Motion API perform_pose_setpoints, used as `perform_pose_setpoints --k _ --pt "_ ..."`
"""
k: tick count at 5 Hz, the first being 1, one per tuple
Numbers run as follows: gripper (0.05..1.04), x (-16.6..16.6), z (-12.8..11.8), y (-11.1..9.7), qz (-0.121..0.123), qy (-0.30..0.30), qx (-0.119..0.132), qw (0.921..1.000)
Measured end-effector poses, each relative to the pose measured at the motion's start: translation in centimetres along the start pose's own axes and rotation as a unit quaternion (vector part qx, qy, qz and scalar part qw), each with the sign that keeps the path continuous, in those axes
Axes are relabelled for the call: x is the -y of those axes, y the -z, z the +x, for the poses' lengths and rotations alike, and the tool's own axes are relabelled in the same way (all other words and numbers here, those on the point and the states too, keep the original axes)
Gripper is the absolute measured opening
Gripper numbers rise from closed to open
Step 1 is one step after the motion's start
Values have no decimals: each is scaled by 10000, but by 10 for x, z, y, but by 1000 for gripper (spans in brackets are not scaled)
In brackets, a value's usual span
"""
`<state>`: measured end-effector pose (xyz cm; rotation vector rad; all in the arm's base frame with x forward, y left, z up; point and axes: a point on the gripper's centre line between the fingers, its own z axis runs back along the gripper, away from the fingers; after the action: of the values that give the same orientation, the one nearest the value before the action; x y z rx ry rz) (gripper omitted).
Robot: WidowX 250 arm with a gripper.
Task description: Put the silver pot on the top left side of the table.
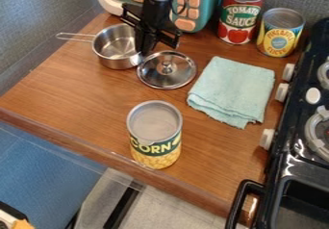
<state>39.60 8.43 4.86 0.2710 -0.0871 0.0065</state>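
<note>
Just beside the lid (166, 76) sits the shiny, upright silver pot (118, 63), its wire handle pointing away; near the lid, whether the gripper (145, 51) grasps anything I cannot tell.

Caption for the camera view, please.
Gripper at the silver pot, metal lid alongside, on a wooden table.

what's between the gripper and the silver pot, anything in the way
Nothing visible stands between the gripper and the silver pot; it hangs right at the pot's rim. The lid lies close by, off to one side.
</note>
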Motion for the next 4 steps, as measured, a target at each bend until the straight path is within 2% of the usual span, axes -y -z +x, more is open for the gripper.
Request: perform_pose_setpoints --k 3,4 --pt "83 -4 -2 6 195 -13 -42 9998" --pt "243 1 -7 12 89 125 -107 9998"
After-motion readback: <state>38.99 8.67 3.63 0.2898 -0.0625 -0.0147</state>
